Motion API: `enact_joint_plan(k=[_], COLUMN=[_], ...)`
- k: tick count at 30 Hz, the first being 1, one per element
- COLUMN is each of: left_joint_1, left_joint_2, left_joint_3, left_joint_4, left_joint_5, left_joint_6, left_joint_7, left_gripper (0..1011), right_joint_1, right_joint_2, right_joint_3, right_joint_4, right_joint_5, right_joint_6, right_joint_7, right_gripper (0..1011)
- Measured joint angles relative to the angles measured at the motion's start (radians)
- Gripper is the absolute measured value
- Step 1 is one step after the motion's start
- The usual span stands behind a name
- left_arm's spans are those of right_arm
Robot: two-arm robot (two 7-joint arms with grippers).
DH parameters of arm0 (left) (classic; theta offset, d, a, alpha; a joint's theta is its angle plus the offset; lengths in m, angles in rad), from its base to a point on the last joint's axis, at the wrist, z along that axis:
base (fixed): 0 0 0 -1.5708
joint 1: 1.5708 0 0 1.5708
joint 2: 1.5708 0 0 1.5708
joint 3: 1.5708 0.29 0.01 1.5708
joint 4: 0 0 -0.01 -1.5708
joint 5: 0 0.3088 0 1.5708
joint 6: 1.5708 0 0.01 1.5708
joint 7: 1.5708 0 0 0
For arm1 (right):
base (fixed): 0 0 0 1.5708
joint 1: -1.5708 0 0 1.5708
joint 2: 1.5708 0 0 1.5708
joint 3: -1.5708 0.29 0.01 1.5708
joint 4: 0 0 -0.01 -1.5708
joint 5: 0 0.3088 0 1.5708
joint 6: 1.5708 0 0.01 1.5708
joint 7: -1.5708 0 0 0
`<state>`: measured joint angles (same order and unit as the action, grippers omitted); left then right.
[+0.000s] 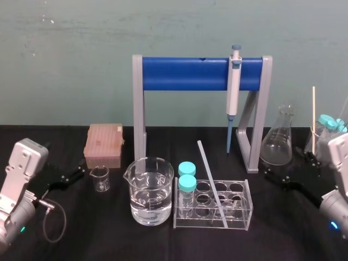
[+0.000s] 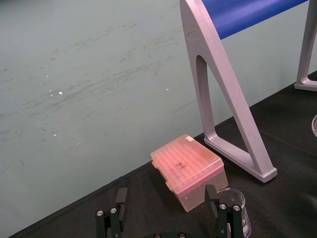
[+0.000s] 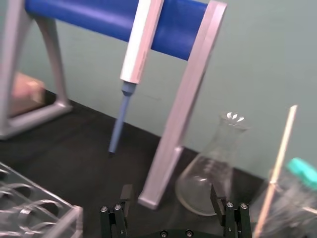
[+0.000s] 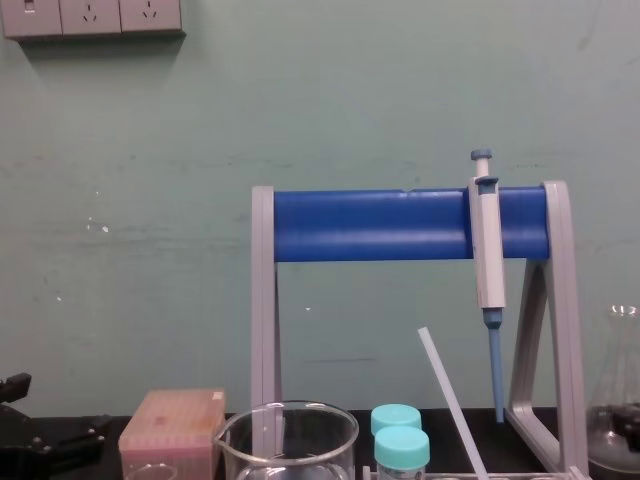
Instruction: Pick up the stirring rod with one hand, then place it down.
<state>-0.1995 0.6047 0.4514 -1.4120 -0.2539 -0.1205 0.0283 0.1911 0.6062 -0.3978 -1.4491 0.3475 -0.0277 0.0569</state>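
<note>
The stirring rod (image 1: 212, 182) leans in the clear tube rack (image 1: 248, 211) in the middle of the black worktop (image 1: 109, 239) — its low end is in a front hole and its top tips back and to the left. The left claw (image 1: 79, 169) is near the small beaker (image 1: 100, 178), spread wide and holding nothing. The right claw (image 1: 288, 169) — also spread and holding nothing — is near the flask (image 1: 278, 142).

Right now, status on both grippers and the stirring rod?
Left gripper open, parked left. Right gripper open, moving on the right. Stirring rod untouched, leaning in the tube rack. Capped tubes and beaker beside it.
</note>
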Motion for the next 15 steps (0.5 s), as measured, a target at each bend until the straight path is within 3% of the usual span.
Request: enact_joint_plan(k=[2, 4, 6, 9, 15], left_joint_1=[0.000, 0.000, 0.000, 0.000, 0.000], left_joint_2=[0.000, 0.000, 0.000, 0.000, 0.000], left_joint_3=[0.000, 0.000, 0.000, 0.000, 0.000], left_joint_4=[0.000, 0.000, 0.000, 0.000, 0.000], left_joint_5=[0.000, 0.000, 0.000, 0.000, 0.000], left_joint_6=[0.000, 0.000, 0.000, 0.000, 0.000], left_joint_7=[0.000, 0.000, 0.000, 0.000, 0.000], left_gripper=[1000, 1000, 1000, 1000, 1000], right_joint_1=[-0.004, -0.011, -0.013, -0.013, 0.004], right_joint_2=[0.003, 0.008, 0.010, 0.012, 0.012], right_joint_3=[0.017, 0.048, 0.057, 0.066, 0.046], right_joint_4=[-0.020, -0.061, -0.078, -0.112, -0.145], right_joint_5=[0.052, 0.158, 0.192, 0.237, 0.243], right_joint_6=[0.031, 0.086, 0.104, 0.127, 0.129], right_joint_7=[0.048, 0.152, 0.191, 0.265, 0.372], right_gripper=[1000, 1000, 1000, 1000, 1000])
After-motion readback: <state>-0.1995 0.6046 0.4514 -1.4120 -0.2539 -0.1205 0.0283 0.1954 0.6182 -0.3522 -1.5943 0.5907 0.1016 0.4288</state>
